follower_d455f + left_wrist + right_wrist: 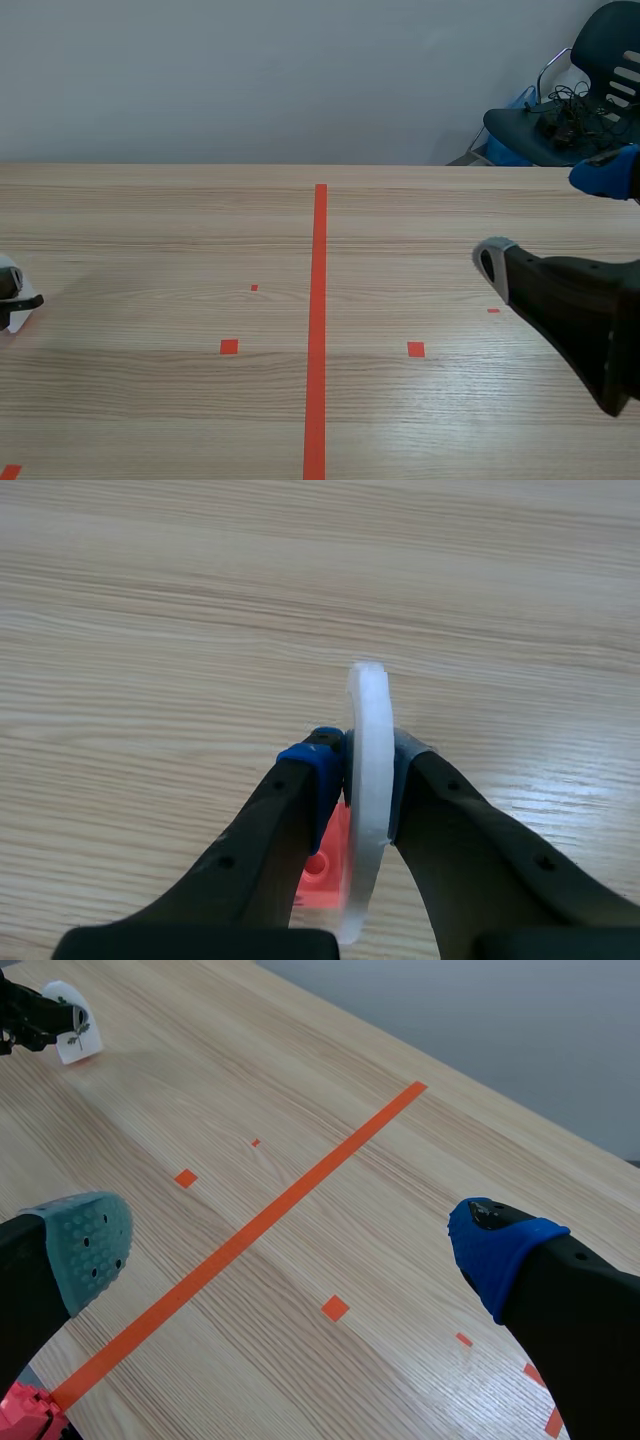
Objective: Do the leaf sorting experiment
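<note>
1. Leaf card point(368, 705) is at the scene's left, held edge-on in the clamped left gripper point(366, 765).
2. Right gripper point(290, 1245) hangs open at the right, holding nothing.
3. Sorting looks barely begun; placing the card remains.

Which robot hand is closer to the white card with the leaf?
Left. The left gripper is shut on the white leaf card; the right gripper hangs open beyond the orange tape line.

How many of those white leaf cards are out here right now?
1: a white leaf card, clamped edge-on between the left arm's fingers, at the left of the wooden table. Others may lie out of view.
</note>
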You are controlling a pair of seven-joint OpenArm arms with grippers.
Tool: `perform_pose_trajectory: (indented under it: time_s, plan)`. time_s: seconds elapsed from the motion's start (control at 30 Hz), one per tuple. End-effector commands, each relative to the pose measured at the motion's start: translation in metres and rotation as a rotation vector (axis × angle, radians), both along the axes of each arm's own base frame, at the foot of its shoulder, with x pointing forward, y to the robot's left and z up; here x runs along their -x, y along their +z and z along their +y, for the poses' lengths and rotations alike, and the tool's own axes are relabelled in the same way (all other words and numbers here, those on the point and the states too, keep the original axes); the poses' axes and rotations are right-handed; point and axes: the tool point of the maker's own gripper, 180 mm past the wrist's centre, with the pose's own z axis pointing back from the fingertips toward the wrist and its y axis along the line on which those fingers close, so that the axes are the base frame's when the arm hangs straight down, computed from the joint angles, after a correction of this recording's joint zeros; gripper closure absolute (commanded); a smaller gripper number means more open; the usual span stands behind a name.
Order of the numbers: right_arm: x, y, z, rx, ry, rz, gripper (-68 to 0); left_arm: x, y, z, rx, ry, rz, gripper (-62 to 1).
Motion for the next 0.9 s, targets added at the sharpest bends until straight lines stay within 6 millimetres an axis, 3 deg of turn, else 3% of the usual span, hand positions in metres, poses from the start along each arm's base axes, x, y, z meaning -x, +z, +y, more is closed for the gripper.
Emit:
perform_pose_trajectory:
  time_s: [0.0, 0.07, 0.2, 0.3, 0.5, 0.73, 0.8, 0.87]
  plan:
    - [-0.001, 0.009, 0.000, -0.013, -0.003, -0.027, -67.9, -0.011, 0.014, -0.005, 0.010, -0.008, -0.054, -7.4]
    - [-0.001, 0.009, 0.000, -0.013, -0.003, -0.027, -67.9, -0.011, 0.013, -0.006, 0.012, -0.008, -0.054, -11.2]
    - [-0.001, 0.009, 0.000, -0.013, -0.003, -0.027, -67.9, -0.011, 0.014, -0.005, 0.009, -0.008, -0.053, -27.5]
    - [-0.001, 0.009, 0.000, -0.013, -0.003, -0.027, -67.9, -0.012, 0.018, -0.003, 0.001, -0.010, -0.065, -36.2]
    - [-0.001, 0.009, 0.000, -0.013, -0.003, -0.027, -67.9, -0.027, 0.061, 0.002, -0.039, -0.044, -0.182, -55.2]
    - [-0.001, 0.009, 0.000, -0.012, -0.003, -0.027, -67.9, -0.047, 0.129, 0.005, -0.097, -0.114, -0.255, -57.3]
    - [-0.001, 0.009, 0.000, -0.012, -0.003, -0.027, -67.9, -0.048, 0.145, -0.004, -0.095, -0.169, -0.273, -57.8]
    - [-0.001, 0.009, 0.000, -0.012, -0.003, -0.027, -67.9, -0.046, 0.158, -0.018, -0.091, -0.236, -0.290, -62.3]
